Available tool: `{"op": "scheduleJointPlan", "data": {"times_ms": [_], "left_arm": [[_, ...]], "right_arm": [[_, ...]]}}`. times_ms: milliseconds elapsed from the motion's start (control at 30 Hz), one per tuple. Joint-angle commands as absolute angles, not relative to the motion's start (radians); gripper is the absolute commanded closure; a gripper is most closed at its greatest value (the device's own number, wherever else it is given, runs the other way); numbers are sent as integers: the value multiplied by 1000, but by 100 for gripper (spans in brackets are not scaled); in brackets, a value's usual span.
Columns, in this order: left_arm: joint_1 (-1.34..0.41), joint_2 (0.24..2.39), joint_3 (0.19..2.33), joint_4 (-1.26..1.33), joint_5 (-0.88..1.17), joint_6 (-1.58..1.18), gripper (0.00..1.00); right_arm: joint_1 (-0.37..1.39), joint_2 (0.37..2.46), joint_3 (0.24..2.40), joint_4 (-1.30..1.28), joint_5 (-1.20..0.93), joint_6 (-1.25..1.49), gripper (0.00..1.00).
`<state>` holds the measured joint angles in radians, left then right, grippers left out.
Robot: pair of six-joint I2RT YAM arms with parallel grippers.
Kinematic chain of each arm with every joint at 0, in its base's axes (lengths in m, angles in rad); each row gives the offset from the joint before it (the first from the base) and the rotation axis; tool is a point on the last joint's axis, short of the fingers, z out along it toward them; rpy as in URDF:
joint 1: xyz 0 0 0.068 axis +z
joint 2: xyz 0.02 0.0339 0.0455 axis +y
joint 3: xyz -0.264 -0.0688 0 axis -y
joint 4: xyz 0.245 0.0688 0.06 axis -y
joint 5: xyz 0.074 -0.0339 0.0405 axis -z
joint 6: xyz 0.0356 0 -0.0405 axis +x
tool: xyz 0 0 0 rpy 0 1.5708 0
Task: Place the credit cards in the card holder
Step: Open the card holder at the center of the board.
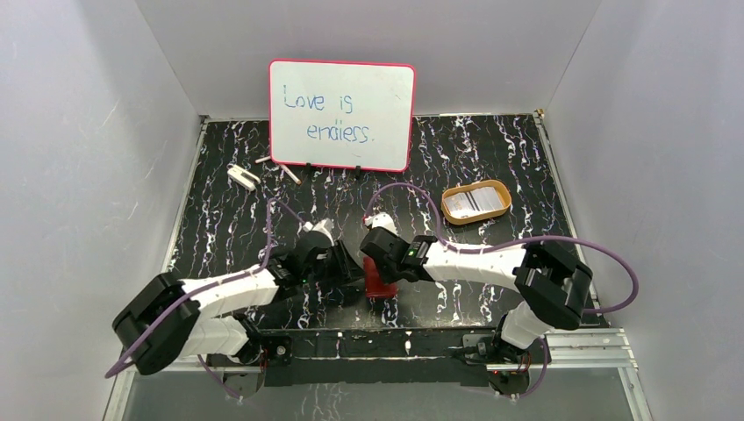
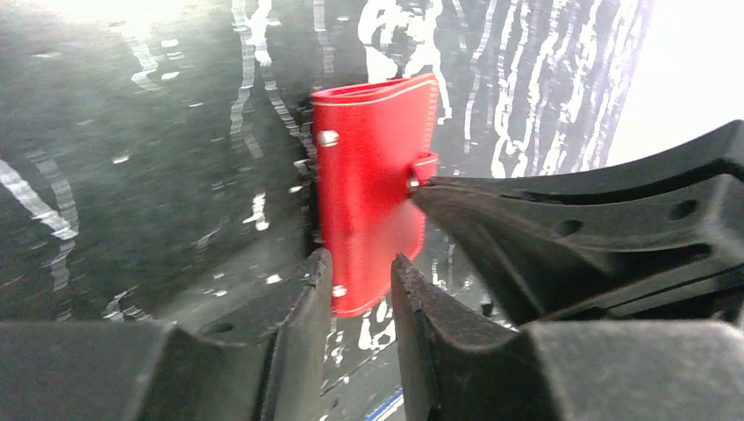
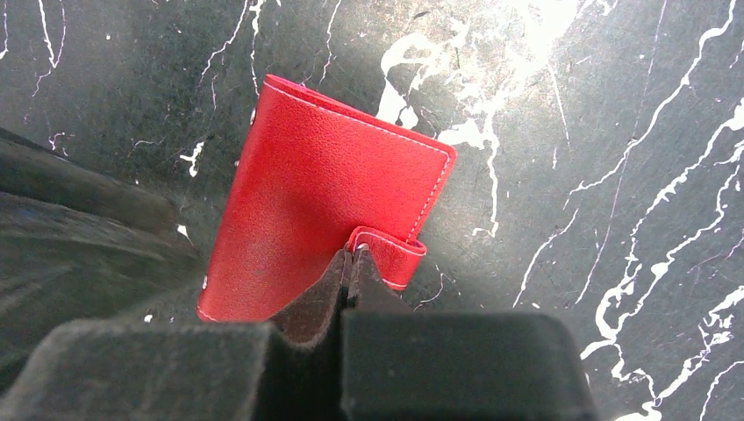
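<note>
Pinching snap tab of closed card holder – right gripper, fingers pressed together on tab's end. Card holder sits between both grippers, near side of black marbled table. Left gripper jaws spread, holder's lower corner between them – contact unclear. Credit cards lie in orange-rimmed tray, well apart to right. Whiteboard at back.

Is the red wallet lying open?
No, the wallet is folded shut, with its snap tab wrapped over the edge.
</note>
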<state>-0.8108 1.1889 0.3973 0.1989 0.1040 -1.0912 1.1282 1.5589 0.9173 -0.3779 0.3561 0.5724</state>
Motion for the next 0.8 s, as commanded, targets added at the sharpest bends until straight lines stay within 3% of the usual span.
{"op": "scheduleJointPlan", "data": {"times_ms": [0,200,500,767], "left_arm": [[-853,1285,471,329,143,-1108,75],[-877,1430,485,420,159,-1122,100],[-877,1561,499,408,135,-1151,100],[-877,1552,453,326,47,-1197,100]], "right_arm": [[1131,1529,903,-350,351,599,100],[1131,1531,907,-343,350,607,100],[1131,1518,908,-352,332,625,100],[1131,1428,896,-388,360,645,100]]}}
